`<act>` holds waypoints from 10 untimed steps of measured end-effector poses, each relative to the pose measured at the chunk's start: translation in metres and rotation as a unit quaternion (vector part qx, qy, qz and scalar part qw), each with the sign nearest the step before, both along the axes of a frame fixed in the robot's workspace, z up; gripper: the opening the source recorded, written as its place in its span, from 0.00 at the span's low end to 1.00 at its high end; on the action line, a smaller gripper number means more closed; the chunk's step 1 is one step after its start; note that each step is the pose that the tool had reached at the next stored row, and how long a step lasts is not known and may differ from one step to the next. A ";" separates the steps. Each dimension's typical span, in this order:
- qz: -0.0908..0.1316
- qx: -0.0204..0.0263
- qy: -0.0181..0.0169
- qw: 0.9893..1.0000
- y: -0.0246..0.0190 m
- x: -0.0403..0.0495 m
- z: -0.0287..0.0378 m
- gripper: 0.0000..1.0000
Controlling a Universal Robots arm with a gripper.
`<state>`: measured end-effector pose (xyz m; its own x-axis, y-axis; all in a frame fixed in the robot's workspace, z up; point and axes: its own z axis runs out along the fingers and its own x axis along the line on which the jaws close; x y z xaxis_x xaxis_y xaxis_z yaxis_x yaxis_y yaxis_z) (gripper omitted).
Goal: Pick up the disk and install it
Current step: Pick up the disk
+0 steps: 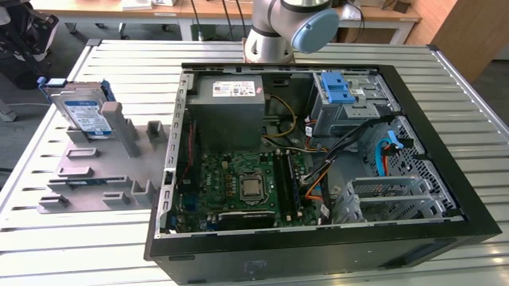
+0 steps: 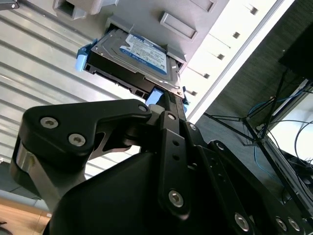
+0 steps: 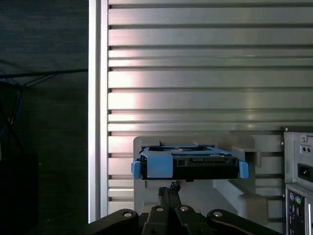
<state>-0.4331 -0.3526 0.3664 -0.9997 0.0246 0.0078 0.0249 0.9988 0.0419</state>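
A: Nearest, the gripper (image 3: 171,188): fingers pressed together, nothing between them; it hangs apart from the disk (image 3: 188,161).
B: Then the slatted table (image 1: 80,250); the open computer case (image 1: 445,226); the grey holder (image 1: 95,161) beside the case, the disk standing on edge in it.
A: Risk?
B: Closed like that, I judge it would shove the disk rather than straddle it; tilted in its slot, it could jam.
A: Count?
B: One of each.
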 end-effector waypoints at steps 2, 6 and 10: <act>0.000 0.000 0.000 1.000 0.0000 0.0000 0.0000 0.11; 0.005 0.000 0.000 1.000 0.0000 0.0000 0.0000 0.11; 0.008 0.000 0.000 1.000 0.0000 0.0000 0.0000 0.11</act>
<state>-0.4331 -0.3525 0.3664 -0.9999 0.0079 0.0078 0.0083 0.9991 0.0419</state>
